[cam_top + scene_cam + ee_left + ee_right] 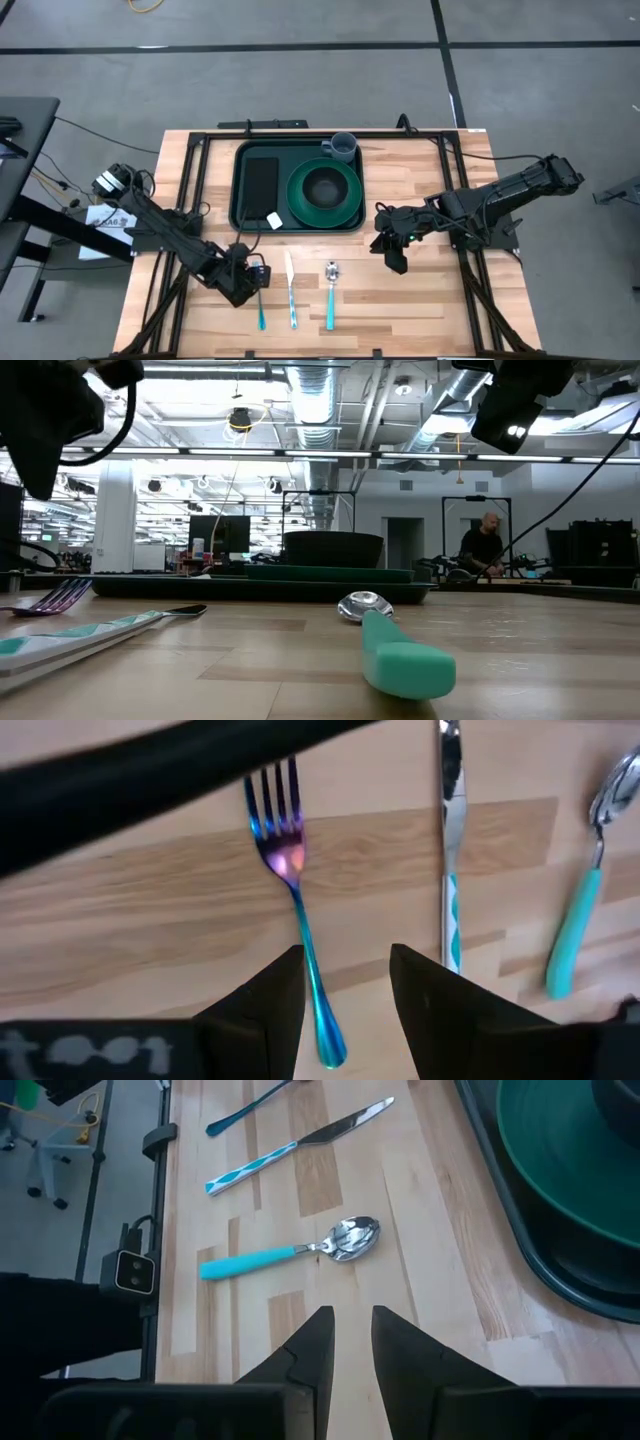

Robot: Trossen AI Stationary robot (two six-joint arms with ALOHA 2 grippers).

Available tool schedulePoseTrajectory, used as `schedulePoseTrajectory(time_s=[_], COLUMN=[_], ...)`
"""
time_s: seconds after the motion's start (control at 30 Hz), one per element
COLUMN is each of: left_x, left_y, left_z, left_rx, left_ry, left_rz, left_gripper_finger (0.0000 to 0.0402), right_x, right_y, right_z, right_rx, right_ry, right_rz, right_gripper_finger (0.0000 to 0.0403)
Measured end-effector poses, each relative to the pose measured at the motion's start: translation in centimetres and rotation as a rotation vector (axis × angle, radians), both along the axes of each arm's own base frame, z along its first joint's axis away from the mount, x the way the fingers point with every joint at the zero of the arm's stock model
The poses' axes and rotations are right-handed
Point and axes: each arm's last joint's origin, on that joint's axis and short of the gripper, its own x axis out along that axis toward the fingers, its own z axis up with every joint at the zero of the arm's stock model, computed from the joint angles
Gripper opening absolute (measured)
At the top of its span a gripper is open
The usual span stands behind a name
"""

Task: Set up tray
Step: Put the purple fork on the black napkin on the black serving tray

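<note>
now the left gripper (243, 287) hovers open and empty over the fork (294, 900); next, close on its handle; right gripper (393, 255) waits open near the tray (240, 180).

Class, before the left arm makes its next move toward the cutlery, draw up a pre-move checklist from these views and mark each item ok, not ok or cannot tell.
1. Left gripper open, above the fork handle: ok.
2. Fork lies flat on the table, apart from the knife: ok.
3. Tray has bare floor for cutlery: cannot tell; napkin, plate and bowl fill most of it.
4. Right gripper clear of the left arm's path: ok.
5. Spoon undisturbed: ok.
</note>
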Motion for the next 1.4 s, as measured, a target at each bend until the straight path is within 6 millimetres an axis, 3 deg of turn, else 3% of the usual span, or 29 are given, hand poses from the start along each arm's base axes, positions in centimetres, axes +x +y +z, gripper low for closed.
schedulePoseTrajectory(time_s=[0.17, 0.4, 1.1, 1.23, 1.4], left_x=[0.5, 2.0, 2.7, 2.6, 2.5], left_y=[-0.4, -1.8, -2.4, -2.3, -2.3], left_z=[-1.1, -4.3, -7.2, -7.2, -7.3], left_rx=[0.003, -0.022, -0.021, -0.017, 0.004], left_ry=[0.034, 0.077, 0.177, 0.184, 0.188], left_rz=[-0.002, -0.005, -0.001, -0.003, -0.024], left_gripper_finger=[0.0135, 0.0135, 0.0131, 0.0100, 0.0029], right_x=[0.0, 0.1, 0.1, 0.1, 0.1], right_y=[0.0, -0.1, -0.1, -0.1, -0.1], right_z=[0.0, 0.0, 0.0, 0.0, 0.0], right_rx=[0.000, 0.001, 0.002, 0.002, -0.002], right_ry=[0.000, -0.004, -0.004, -0.004, -0.005], right_rz=[0.000, -0.003, 0.000, 0.000, 0.004], right_gripper_finger=[0.0064, 0.0064, 0.0064, 0.0064, 0.0064])
